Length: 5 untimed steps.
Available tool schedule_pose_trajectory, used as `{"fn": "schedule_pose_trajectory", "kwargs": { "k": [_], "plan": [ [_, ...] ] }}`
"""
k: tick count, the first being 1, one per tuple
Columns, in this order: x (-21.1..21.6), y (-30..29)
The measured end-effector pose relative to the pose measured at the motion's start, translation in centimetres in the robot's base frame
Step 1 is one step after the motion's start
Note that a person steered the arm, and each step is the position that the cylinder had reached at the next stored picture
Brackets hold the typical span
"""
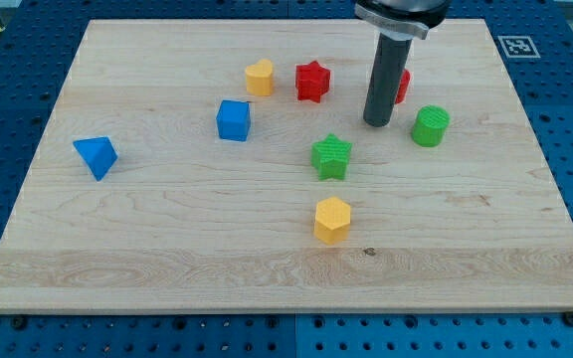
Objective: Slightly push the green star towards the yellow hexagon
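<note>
The tip (377, 123), a bare rod with no claw to open or close, stands up-right of the green star (331, 156); the yellow hexagon (332, 219) lies directly below the star.

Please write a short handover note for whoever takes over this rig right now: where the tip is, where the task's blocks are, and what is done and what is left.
My tip rests on the board, up and to the view's right of the green star, apart from it, with the green cylinder to its right.
The yellow hexagon lies directly below the green star toward the view's bottom, with a clear gap between them.
Done: nothing visible yet; the star is not touched.
Left: probably bring the tip round to the star's top side, then nudge it gently down toward the hexagon, stopping short of contact.
</note>
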<state>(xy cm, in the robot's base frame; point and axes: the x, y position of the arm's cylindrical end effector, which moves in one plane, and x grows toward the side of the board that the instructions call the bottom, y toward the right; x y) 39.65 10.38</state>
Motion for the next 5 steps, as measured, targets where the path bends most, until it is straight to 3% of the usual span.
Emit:
{"fn": "schedule_pose_trajectory", "kwargs": {
  "k": [4,5],
  "plan": [
    [2.3,-3.8],
    [4.8,-4.4]
  ]
}}
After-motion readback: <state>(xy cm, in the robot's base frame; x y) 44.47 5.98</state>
